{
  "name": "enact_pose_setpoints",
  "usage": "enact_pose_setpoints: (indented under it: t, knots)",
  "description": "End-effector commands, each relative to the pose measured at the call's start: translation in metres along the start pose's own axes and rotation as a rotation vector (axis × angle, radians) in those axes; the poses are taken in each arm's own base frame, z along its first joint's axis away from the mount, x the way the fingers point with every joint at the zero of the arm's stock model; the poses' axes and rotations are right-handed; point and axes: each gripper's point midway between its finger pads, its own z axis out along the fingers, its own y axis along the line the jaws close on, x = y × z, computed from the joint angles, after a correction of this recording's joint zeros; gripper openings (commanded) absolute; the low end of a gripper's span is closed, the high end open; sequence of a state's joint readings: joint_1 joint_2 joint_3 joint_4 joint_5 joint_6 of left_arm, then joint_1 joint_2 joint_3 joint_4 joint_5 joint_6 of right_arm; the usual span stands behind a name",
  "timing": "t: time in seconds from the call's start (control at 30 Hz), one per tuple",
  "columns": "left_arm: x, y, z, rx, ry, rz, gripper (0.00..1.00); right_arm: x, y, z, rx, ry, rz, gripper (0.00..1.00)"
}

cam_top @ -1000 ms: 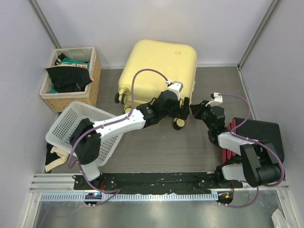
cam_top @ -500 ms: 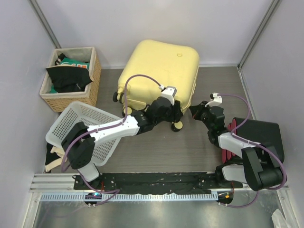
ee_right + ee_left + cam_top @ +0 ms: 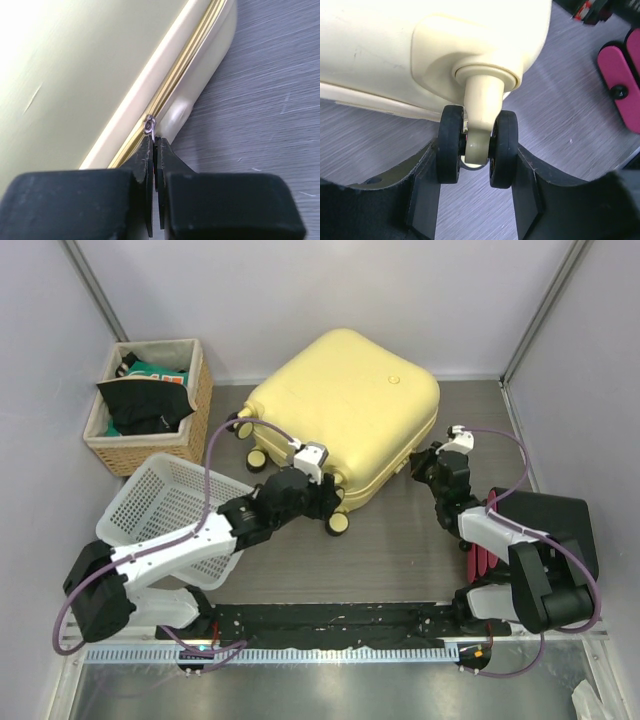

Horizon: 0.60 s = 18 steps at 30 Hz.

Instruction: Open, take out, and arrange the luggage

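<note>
The pale-yellow luggage [image 3: 350,405] lies flat and closed in the middle of the floor, turned at an angle. My left gripper [image 3: 330,508] is at its near corner. In the left wrist view the left gripper [image 3: 476,169] is shut on a black twin caster wheel [image 3: 477,145], one finger against each side of it. My right gripper [image 3: 426,462] is at the luggage's right edge. In the right wrist view the right gripper [image 3: 155,145] is shut on the small metal zipper pull [image 3: 149,124] along the gold zipper line.
A wicker basket [image 3: 190,400] with dark clothes stands at the back left. A white plastic basket [image 3: 165,505] lies tilted near the left arm. A black hard case [image 3: 545,520] with red edge sits at the right, beside pink pieces [image 3: 620,82].
My left gripper has closed on the caster wheel and drawn back toward the near left. The luggage has swung round. The right gripper kept its hold on the zipper pull.
</note>
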<state>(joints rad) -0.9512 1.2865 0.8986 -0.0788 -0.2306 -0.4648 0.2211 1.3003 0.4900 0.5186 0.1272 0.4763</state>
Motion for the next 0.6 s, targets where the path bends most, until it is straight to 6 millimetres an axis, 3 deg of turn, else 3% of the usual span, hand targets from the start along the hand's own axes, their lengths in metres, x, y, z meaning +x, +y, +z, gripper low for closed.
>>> enact_pose_setpoints:
  t: [0.0, 0.2, 0.47, 0.57]
  knots:
    - [-0.018, 0.089, -0.034, -0.251, -0.054, -0.045, 0.0, -0.021, -0.067, 0.002, 0.317, -0.08, -0.038, 0.01]
    - [-0.05, 0.139, -0.051, -0.316, -0.122, -0.09, 0.0, -0.032, -0.078, 0.001, 0.371, -0.103, -0.04, 0.01]
    - [-0.085, 0.185, -0.044, -0.358, -0.156, -0.139, 0.0, -0.043, -0.112, -0.013, 0.447, -0.13, -0.007, 0.01]
    - [-0.094, 0.206, -0.044, -0.38, -0.168, -0.169, 0.0, -0.044, -0.116, -0.021, 0.449, -0.142, 0.008, 0.01]
